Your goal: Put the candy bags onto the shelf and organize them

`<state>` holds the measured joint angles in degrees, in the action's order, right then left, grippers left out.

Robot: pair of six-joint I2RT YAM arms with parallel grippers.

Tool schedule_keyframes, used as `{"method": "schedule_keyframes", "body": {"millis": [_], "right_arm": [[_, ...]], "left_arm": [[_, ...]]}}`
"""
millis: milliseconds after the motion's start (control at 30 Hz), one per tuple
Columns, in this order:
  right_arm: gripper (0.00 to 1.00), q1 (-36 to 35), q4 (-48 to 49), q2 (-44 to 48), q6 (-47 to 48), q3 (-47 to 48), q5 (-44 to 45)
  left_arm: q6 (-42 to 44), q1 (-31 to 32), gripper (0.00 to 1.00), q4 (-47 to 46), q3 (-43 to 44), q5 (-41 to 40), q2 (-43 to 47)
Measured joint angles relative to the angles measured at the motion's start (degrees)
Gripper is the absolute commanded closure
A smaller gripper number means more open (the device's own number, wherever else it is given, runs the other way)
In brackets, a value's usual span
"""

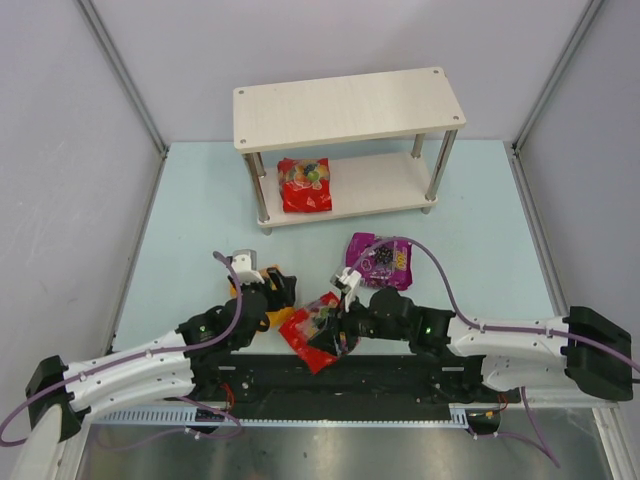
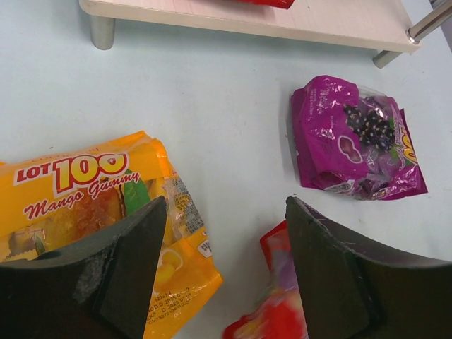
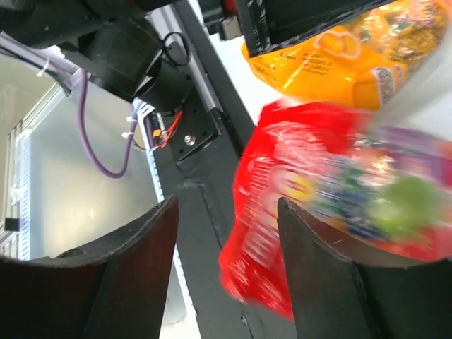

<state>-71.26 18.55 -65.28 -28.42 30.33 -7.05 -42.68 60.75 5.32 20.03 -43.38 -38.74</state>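
The shelf [image 1: 350,105] stands at the back, with one red candy bag [image 1: 305,185] on its lower board [image 2: 282,18]. A purple bag [image 1: 380,260] lies on the table and also shows in the left wrist view [image 2: 353,138]. My left gripper [image 1: 275,290] [image 2: 226,275] is open, its left finger over the orange-yellow mango bag [image 2: 92,205]. A second red bag [image 1: 312,332] [image 2: 282,311] is in the air at the table's near edge. My right gripper [image 1: 336,325] [image 3: 227,205] is open around that red bag's [image 3: 296,212] blurred edge, with the orange bag [image 3: 339,63] beyond.
The black base rail [image 1: 330,375] runs along the near edge, and the red bag overhangs it. Grey walls enclose the pale blue table [image 1: 200,200]. The shelf's metal posts [image 1: 262,195] stand at its corners.
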Motion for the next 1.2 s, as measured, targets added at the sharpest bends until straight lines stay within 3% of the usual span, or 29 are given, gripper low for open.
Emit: {"method": "schedule_keyframes", "body": {"millis": [333, 433, 500, 633, 867, 1200], "right_arm": [[0.36, 5.7, -5.6, 7.9, 1.4, 0.0, 8.4], [0.29, 9.0, -8.5, 7.6, 1.7, 0.0, 9.7], [0.16, 11.6, -10.1, 6.9, 2.2, 0.0, 8.9], [0.07, 16.6, -11.5, 2.7, 4.9, 0.0, 3.1], [0.07, 20.7, -10.5, -4.1, 9.1, 0.0, -8.0], [0.06, 21.1, -5.7, -10.9, 10.8, 0.0, -18.6]], "left_arm": [[-0.8, 0.0, 0.26, 0.1, 0.0, 0.0, -0.6], [-0.9, 0.0, 0.26, 0.5, 0.0, 0.0, -0.6], [-1.0, 0.0, 0.26, 1.0, 0.0, 0.0, -0.5], [-1.4, 0.0, 0.26, 1.7, 0.0, 0.0, 0.0], [-1.9, 0.0, 0.26, 1.8, 0.0, 0.0, 0.3], [-2.4, 0.0, 0.26, 2.1, 0.0, 0.1, 0.9]]}}
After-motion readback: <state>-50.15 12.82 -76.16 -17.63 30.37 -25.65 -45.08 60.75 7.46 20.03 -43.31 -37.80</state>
